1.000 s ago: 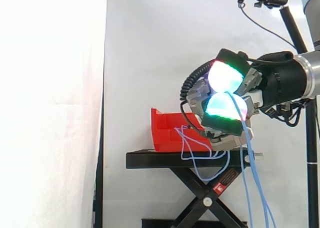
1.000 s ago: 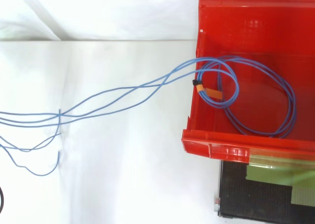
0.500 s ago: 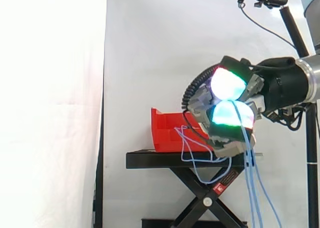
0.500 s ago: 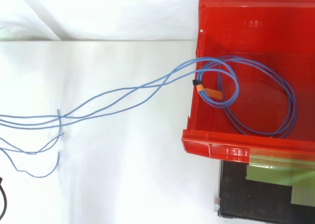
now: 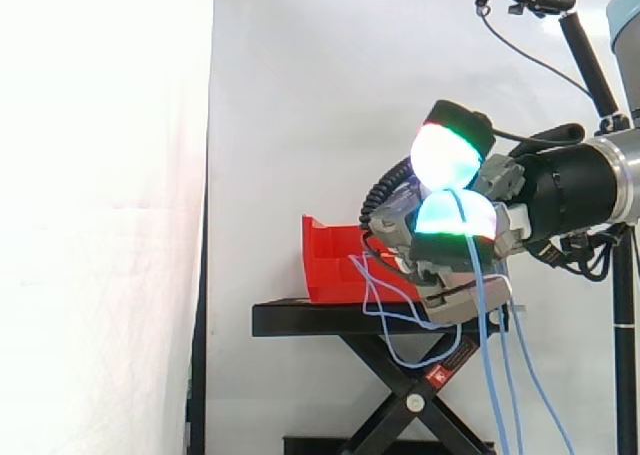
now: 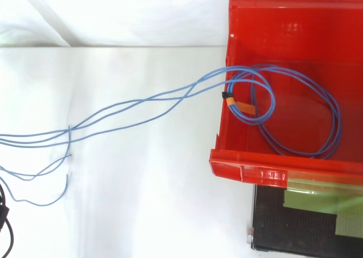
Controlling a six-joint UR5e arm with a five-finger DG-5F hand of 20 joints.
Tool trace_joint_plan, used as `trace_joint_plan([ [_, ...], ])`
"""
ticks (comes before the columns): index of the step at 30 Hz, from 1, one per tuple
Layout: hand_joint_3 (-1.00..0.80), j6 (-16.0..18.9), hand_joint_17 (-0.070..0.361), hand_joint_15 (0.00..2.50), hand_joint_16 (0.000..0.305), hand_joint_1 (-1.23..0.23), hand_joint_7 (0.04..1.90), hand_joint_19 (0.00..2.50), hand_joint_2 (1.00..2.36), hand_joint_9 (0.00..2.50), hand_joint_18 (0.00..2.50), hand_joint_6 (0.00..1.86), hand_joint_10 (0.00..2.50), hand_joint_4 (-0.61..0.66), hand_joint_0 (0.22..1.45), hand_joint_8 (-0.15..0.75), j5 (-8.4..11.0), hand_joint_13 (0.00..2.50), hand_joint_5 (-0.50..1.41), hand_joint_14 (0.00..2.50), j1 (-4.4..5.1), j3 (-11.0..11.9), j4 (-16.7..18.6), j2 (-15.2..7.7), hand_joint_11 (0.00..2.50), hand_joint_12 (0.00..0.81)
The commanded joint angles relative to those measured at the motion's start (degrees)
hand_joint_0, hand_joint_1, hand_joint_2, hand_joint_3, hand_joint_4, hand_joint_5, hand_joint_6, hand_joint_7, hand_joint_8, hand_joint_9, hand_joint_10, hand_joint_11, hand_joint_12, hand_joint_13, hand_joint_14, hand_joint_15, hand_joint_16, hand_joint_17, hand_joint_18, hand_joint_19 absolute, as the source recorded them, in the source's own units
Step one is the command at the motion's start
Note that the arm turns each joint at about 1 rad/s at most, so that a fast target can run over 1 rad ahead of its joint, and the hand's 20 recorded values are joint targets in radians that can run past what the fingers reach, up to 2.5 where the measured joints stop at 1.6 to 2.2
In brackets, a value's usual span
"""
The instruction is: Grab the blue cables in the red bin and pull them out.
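Side view: robot hand [image 5: 455, 220] is pinching cables [image 6: 193, 89].
Top view: cables are stretching leftward from bin [image 6: 272, 170] toward robot hand.

The arm [image 5: 590, 180] is reaching in from the right, lying roughly level, with the wrist tipping the hand [image 5: 452, 270] a little downward and to the left. The hand's fingers are curling inward and gripping the blue cables [image 6: 190, 92]. One fingertip pad [image 5: 445, 155] is glowing white with a green edge, and another just beneath it is glowing cyan.
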Motion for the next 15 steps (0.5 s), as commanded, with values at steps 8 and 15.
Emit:
trace_joint_plan([
  [8, -1.00, 6.62, 0.093, 0.69, 0.041, -0.96, 0.35, 1.49, 1.00, 1.31, 1.24, 1.05, 1.40, 0.32, 0.83, 0.262, 0.08, 1.10, 0.66, 2.50, 0.00, -0.03, 0.19, 0.00, 1.21, 0.365],
  [15, -1.00, 6.71, 0.093, 0.68, 0.042, -0.97, 0.32, 1.48, 1.00, 1.27, 1.23, 1.08, 1.43, 0.33, 0.82, 0.279, 0.08, 1.09, 0.64, 2.50, -0.09, -0.03, 0.19, 0.00, 1.18, 0.361],
])
